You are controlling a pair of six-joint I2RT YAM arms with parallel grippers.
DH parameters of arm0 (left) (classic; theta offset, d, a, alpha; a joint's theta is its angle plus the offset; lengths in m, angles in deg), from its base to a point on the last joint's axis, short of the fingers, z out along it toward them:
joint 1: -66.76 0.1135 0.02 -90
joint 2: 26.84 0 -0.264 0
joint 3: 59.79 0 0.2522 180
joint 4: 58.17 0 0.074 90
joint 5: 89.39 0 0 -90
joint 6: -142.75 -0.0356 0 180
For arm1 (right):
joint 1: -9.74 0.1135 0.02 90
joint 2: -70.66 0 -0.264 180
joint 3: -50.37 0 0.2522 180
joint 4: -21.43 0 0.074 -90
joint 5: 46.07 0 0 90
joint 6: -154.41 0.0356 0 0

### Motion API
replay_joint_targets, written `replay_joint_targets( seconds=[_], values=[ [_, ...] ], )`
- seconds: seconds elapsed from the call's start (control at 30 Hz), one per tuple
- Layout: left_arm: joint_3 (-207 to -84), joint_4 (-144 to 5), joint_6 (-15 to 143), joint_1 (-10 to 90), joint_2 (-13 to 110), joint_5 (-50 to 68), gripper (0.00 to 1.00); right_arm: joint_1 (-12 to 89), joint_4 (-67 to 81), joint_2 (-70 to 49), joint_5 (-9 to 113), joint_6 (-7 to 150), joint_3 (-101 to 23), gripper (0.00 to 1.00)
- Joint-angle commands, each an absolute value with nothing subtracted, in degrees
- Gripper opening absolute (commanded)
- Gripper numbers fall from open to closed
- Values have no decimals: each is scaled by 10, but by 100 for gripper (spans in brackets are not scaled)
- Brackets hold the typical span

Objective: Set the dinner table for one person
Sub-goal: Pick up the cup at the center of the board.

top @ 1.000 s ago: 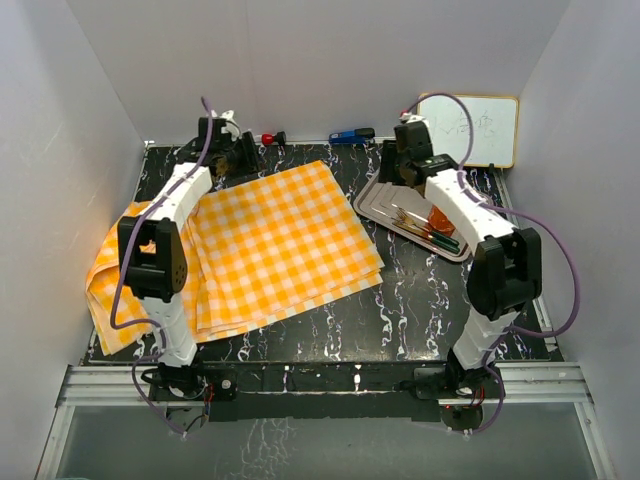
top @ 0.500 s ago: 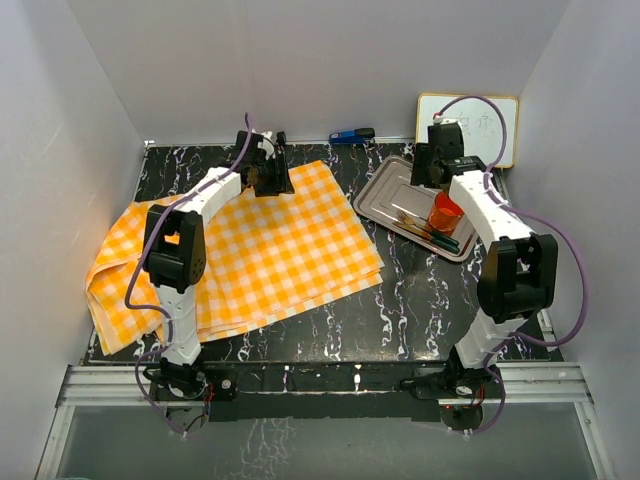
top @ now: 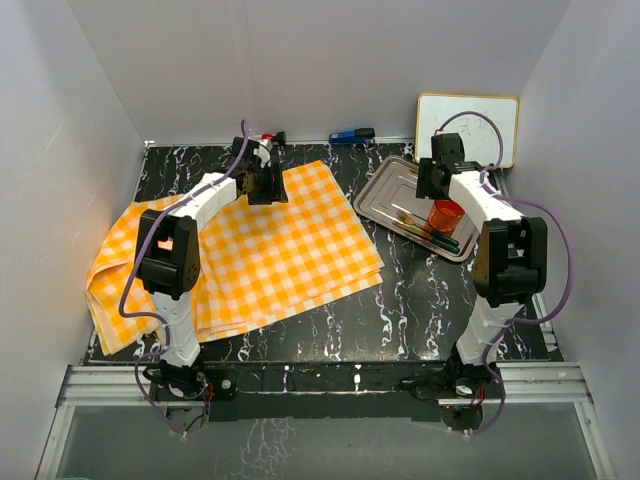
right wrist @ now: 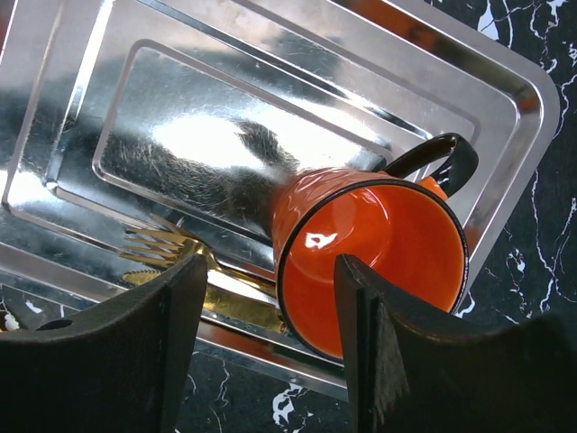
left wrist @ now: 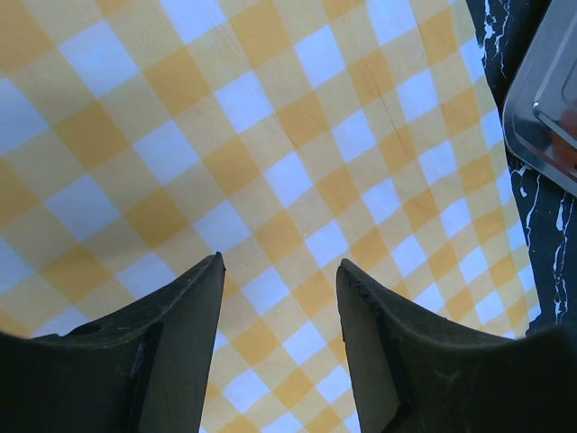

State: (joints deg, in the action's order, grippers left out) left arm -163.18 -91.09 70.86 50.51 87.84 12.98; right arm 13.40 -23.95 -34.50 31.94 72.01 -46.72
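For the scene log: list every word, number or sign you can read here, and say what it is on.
The whiteboard: faint marks, too blurred to read.
The cloth, the tray and the mug: no text visible.

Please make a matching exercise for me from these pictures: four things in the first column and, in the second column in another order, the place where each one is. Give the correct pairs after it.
Column one
1. orange ceramic mug with black handle
2. orange-and-white checked cloth
3. rectangular steel tray
4. white board with pale frame

Column two
A. upright at the far right corner
B. spread over the left part of the black marble-veined tabletop
C. on the tabletop, right of the cloth
D. inside the tray, next to gold cutlery

Pairs: 1-D, 2-B, 3-C, 4-A
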Motion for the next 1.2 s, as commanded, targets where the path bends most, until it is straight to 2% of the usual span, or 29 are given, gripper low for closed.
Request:
replay_joint_targets(
  seconds=[0.0,0.13,0.37,0.43,0.53,0.57,0.67,0.93,1.17],
  values=[
    [-1625,-925,699,505,826,113,52,121,-202,-349,333,713,-470,56],
    [-1626,-931,697,505,826,102,52,117,-193,-360,363,721,-457,53],
    [-1632,-943,692,505,835,88,52,117,-177,-374,384,731,-429,34],
    [-1632,-948,690,505,834,81,52,117,-172,-374,382,735,-426,27],
    [-1634,-954,683,505,833,68,52,117,-174,-377,384,739,-431,2],
    [-1634,-956,681,505,832,64,52,117,-178,-378,382,742,-433,0],
    [-1630,-957,677,504,825,52,52,116,-188,-383,383,748,-443,0],
    [-1621,-959,668,506,813,30,52,116,-173,-329,282,766,-440,0],
    [-1610,-950,673,506,802,27,52,116,-187,-281,276,762,-505,0]
  ],
)
